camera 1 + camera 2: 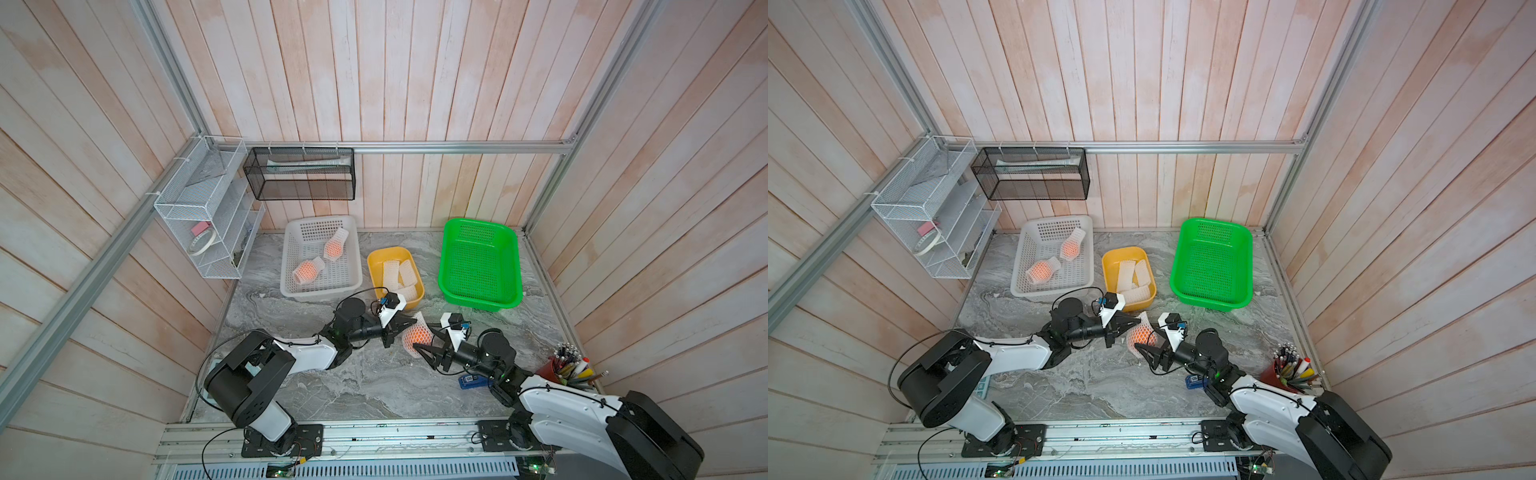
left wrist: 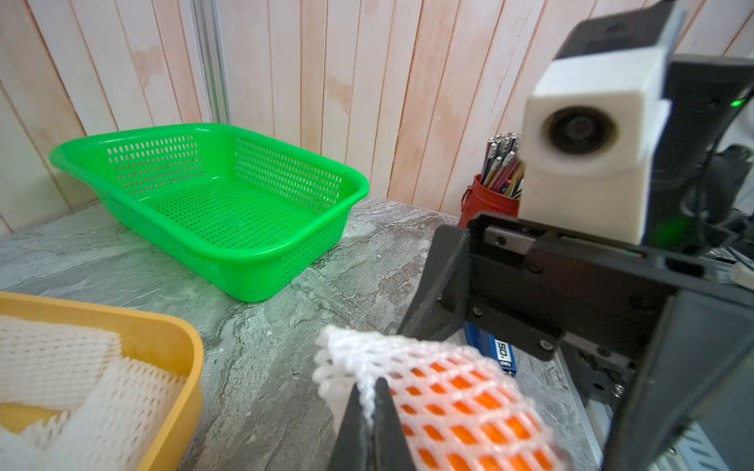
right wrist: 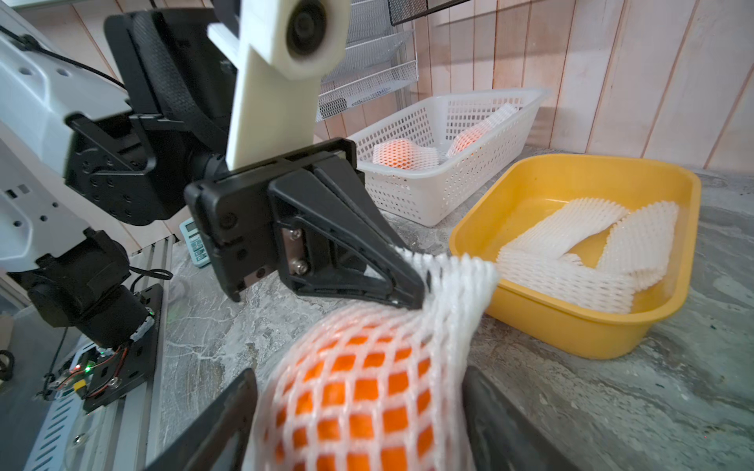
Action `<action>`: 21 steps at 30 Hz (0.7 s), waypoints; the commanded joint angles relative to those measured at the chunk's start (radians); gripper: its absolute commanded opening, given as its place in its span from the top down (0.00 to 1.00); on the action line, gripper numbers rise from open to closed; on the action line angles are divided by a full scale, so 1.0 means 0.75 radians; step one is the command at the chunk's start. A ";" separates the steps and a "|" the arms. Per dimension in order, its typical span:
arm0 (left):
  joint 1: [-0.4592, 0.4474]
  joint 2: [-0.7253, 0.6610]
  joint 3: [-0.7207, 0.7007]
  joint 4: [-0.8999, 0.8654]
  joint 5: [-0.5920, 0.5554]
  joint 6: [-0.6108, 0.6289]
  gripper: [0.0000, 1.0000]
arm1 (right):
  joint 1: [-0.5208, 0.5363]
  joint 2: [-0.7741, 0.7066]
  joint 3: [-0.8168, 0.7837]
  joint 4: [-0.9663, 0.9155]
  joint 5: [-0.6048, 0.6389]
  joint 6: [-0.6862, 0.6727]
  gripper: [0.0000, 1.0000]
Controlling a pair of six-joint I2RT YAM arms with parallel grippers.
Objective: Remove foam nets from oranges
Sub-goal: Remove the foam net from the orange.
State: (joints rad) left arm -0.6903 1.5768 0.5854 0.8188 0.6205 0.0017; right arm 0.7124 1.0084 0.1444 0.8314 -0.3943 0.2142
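Note:
An orange in a white foam net hangs above the marble table at mid-front, seen in both top views. My left gripper is shut on the bunched end of this net, pinching a fold of mesh. My right gripper is open, one finger on each side of the netted orange, close to the mesh. Two more netted oranges lie in the white basket. Empty foam nets lie in the yellow tub.
A green basket stands empty at the back right. A red cup of pens and a small blue box are beside my right arm. Wire shelves hang on the left wall.

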 commanded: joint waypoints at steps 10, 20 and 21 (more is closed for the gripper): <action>-0.026 -0.050 -0.067 0.027 -0.082 0.029 1.00 | -0.044 0.074 0.027 -0.020 -0.010 0.039 0.14; -0.073 -0.019 -0.086 0.053 -0.060 0.000 1.00 | -0.044 0.376 0.084 0.250 -0.006 0.023 0.16; -0.078 -0.013 -0.092 0.065 -0.062 -0.004 1.00 | -0.044 0.410 0.096 0.266 -0.021 0.021 0.16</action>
State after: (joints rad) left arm -0.7345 1.5505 0.5358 0.8326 0.5705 0.0067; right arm 0.6834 1.2720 0.1818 0.9405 -0.3885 0.2348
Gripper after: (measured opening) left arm 0.054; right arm 0.842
